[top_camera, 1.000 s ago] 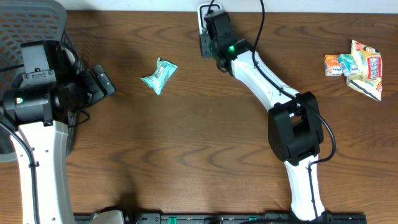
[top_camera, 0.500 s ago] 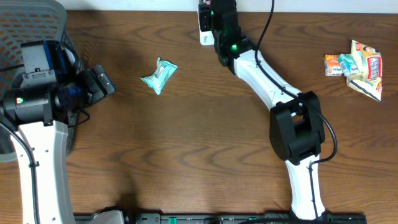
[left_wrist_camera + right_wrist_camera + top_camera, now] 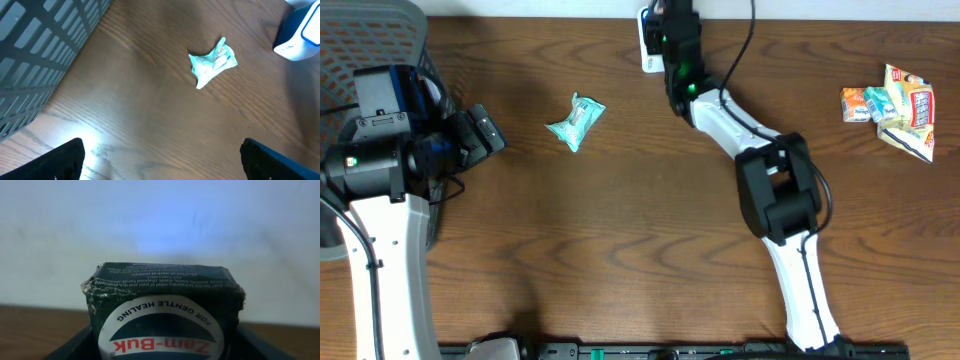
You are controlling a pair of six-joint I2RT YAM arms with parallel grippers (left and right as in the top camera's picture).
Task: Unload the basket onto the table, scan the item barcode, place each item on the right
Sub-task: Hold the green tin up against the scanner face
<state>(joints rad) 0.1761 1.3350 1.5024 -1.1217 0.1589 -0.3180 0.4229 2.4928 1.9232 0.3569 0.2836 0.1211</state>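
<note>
Wooden table (image 3: pixel 620 250): right gripper (image 3: pixel 667 14) clamping Zam-Buk box (image 3: pixel 162 310) moved beside scanner (image 3: pixel 646 45); left gripper (image 3: pixel 482 135) wide.

Zam-Buk box (image 3: pixel 162 312): dark green carton with scuffed top corners and a round white label that reads upside down in the right wrist view. It is gripped between the fingers of the right claw (image 3: pixel 167 345), just beside the white-and-blue scanner (image 3: pixel 647 42).
</note>
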